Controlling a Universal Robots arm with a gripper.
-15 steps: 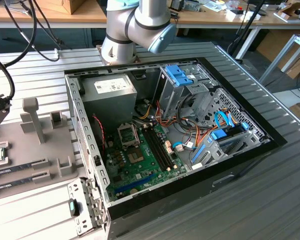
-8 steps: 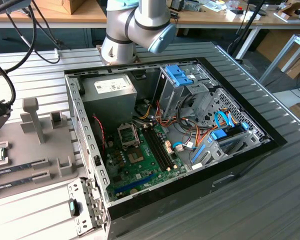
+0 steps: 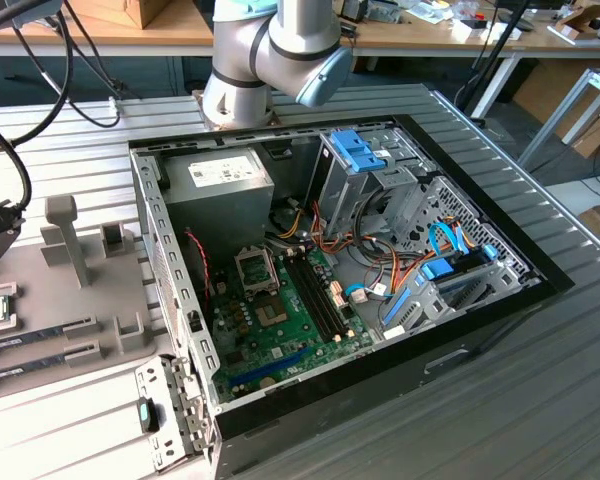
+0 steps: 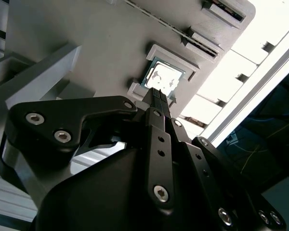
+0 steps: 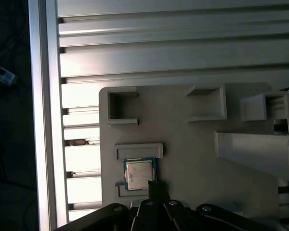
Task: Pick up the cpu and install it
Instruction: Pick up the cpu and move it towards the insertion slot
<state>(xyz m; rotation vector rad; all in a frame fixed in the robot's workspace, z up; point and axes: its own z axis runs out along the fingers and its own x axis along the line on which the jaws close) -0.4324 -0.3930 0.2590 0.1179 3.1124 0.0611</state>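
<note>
Step in hand, as judged: approach for the pick. The cpu is not gripped yet and nothing is installed.

At the exterior view's left, a grey fixture plate (image 3: 40,300) is laid on the tabletop (image 3: 65,170). The cpu (image 5: 138,174) is seated flat, metal top up, in a shallow walled pocket near the plate's edge. The tool (image 5: 155,186) is hung over the plate w/ its tips pressed together and nothing btw. them. They are well above one edge of the chip, not touching it.

For a good pick:
- The tips should be spread wider than the chip before any descent.
- The tool should be centred over the pocket and squared to the chip.
- The sides where the pocket walls seem to leave gaps should be taken.
- A light pinch and a level, straight lift are advised, so no corner is caught on a wall.

To the plate's right in the exterior view, the pc case (image 3: 152,230) is laid open, w/ the socket (image 3: 257,268) on the motherboard (image 3: 290,335). Chip orientation should be kept for it.
</note>
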